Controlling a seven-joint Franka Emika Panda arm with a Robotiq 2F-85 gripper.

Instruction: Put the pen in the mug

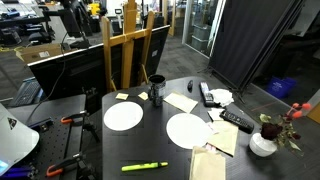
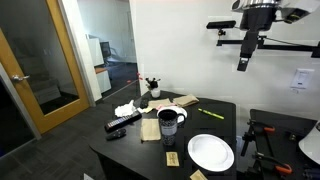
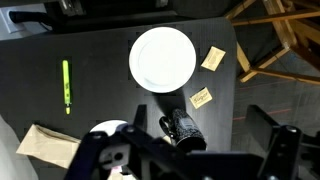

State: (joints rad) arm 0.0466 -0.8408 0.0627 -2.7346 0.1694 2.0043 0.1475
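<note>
The yellow-green pen (image 1: 145, 166) lies flat on the dark table near its front edge. It also shows in an exterior view (image 2: 210, 113) and at the left of the wrist view (image 3: 67, 85). The dark mug (image 1: 156, 89) stands upright beside a white plate (image 1: 123, 116). It also shows in an exterior view (image 2: 168, 124) and below the camera in the wrist view (image 3: 180, 128). My gripper (image 2: 243, 58) hangs high above the table, open and empty. In the wrist view its fingers (image 3: 190, 162) frame the mug from far above.
A second white plate (image 1: 188, 130) lies mid-table. A white vase with flowers (image 1: 263, 142), black remotes (image 1: 237, 120), papers and sugar packets (image 3: 213, 58) sit around the table. A brown paper bag (image 1: 208, 165) lies near the pen. A wooden easel (image 1: 128, 45) stands behind.
</note>
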